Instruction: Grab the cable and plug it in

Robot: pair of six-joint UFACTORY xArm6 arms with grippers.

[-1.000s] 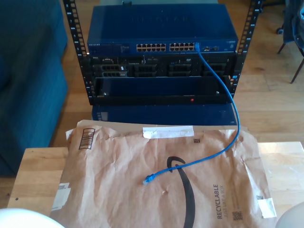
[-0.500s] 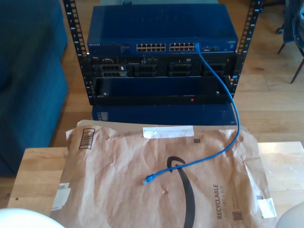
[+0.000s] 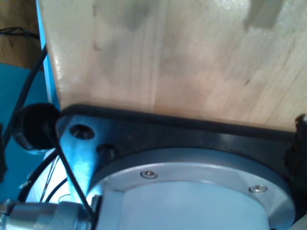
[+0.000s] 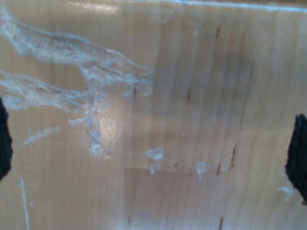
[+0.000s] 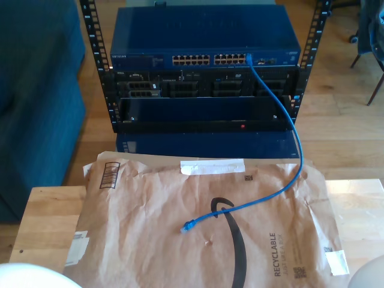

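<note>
The first wrist view is soft, and the black wiring (image 3: 33,91) runs out past its edge, so where it leads cannot be told. In the second wrist view, two dark shapes at opposite edges are cut off; whether they are fingertips cannot be told, nor how my second gripper's jaws stand. In the exterior view, the switch (image 5: 204,37) has its ports in two banks, and the cable (image 5: 288,120) meets it at the right end of the right-hand bank. Two pale rounded shapes at that view's bottom corners are cropped and unidentifiable. The mailer (image 5: 180,222) runs off the bottom edge.
</note>
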